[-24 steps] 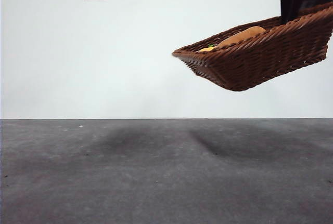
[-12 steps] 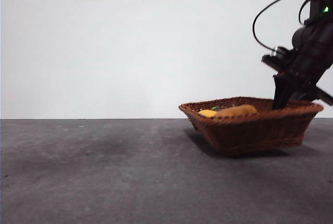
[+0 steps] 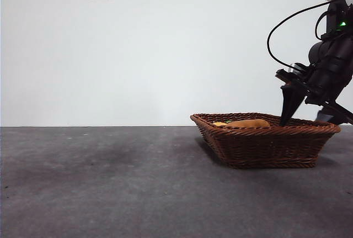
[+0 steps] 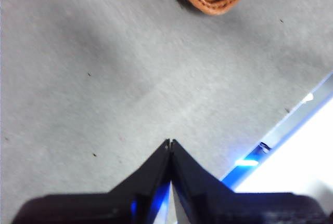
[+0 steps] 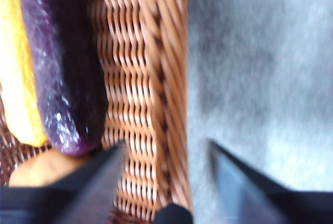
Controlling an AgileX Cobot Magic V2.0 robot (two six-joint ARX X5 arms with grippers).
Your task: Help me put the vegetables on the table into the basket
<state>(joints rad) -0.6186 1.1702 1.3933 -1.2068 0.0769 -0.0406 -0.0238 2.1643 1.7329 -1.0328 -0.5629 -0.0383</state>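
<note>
Straddling the basket's [image 5: 156, 94] braided rim, the right gripper [image 5: 166, 182] has its jaws open, one inside the weave, one outside over the tabletop [image 3: 110, 183]. Eggplant [image 5: 62, 73], yellow vegetable [image 5: 15, 63] and potato [image 5: 36, 169] lie inside, the first two along that wall, the potato crosswise. Basket rests near the tabletop's right edge. Left gripper [image 4: 170, 143] waits well apart, jaws closed and empty.

The dark grey, mottled table [image 3: 110, 188] carries 1 item directly: the brown wicker basket [image 3: 265, 145], sitting flat on its base toward the right side. A few small dark specks dot the surface.
</note>
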